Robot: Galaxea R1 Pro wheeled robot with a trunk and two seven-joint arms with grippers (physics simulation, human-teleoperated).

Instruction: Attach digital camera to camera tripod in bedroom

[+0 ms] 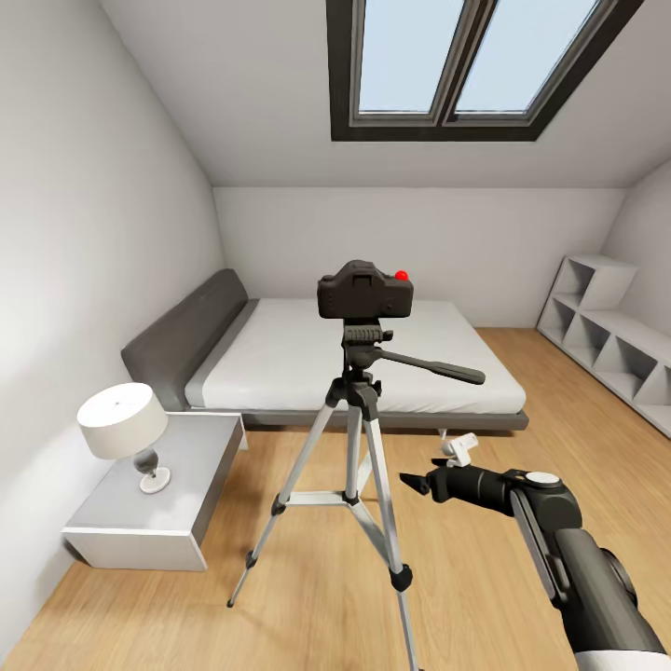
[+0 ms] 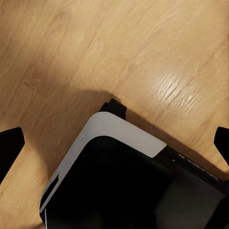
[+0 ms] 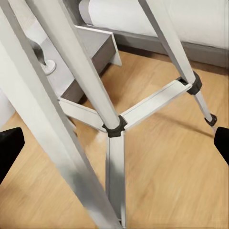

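The black digital camera [image 1: 364, 291], its red button on top, sits on the head of the camera tripod [image 1: 358, 424], which stands on the wood floor in front of the bed. The long pan handle [image 1: 433, 364] sticks out to the right under the camera. My right gripper [image 1: 421, 477] hangs open to the right of the tripod's legs, well below the camera and holding nothing. In the right wrist view the gripper [image 3: 115, 143] faces the silver legs [image 3: 81, 67] and their spreader hub. My left gripper [image 2: 114, 143] is open over bare floor and the robot's base [image 2: 119, 186].
A grey bedside table [image 1: 177, 503] with a white lamp [image 1: 123, 424] stands left of the tripod. The grey-headboard bed [image 1: 308, 359] lies behind it, and white cube shelves [image 1: 610, 340] line the right wall. A skylight [image 1: 466, 65] is overhead. Open floor lies to the right.
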